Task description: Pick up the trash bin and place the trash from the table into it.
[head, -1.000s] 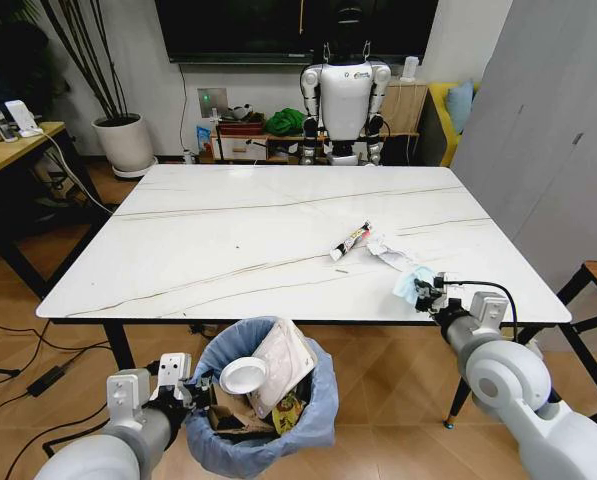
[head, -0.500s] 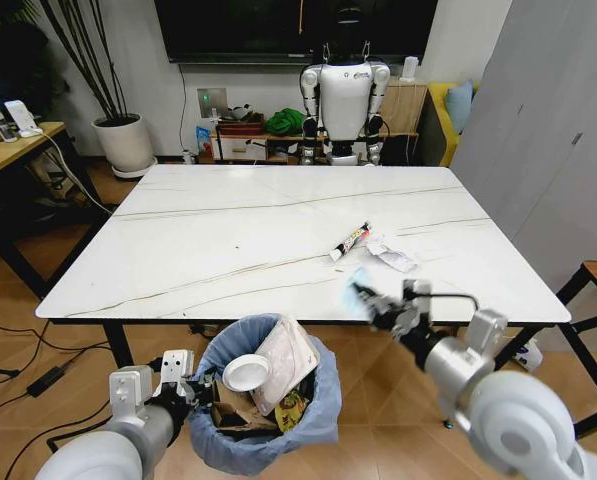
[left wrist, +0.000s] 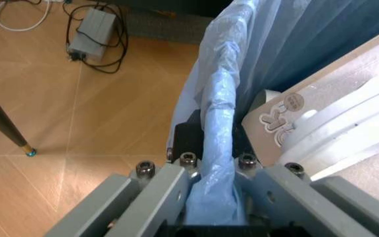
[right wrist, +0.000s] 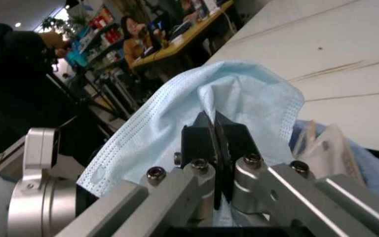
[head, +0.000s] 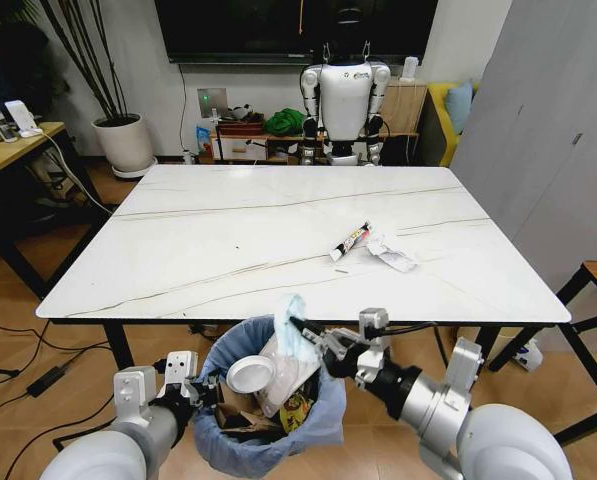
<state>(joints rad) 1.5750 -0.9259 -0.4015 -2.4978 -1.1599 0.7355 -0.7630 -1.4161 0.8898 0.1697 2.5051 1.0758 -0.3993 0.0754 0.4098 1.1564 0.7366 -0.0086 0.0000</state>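
Hanging directly over the blue-grey bag-lined round trash bin (head: 268, 395), whose rim your left gripper (head: 190, 388) clamps below the white marble-look table (head: 228, 240), your right gripper (head: 313, 345) pinches a pale blue pleated face mask (head: 290, 325), nearly upright.

White humanoid robot (head: 344, 97), potted plant (head: 125, 140)

Wood floor (head: 38, 330), white wall (head: 128, 60) with dark TV (head: 278, 28), potted plant (head: 126, 140) at left, wooden desk (head: 8, 145), low shelf (head: 248, 140), grey panel (head: 558, 130) at right.
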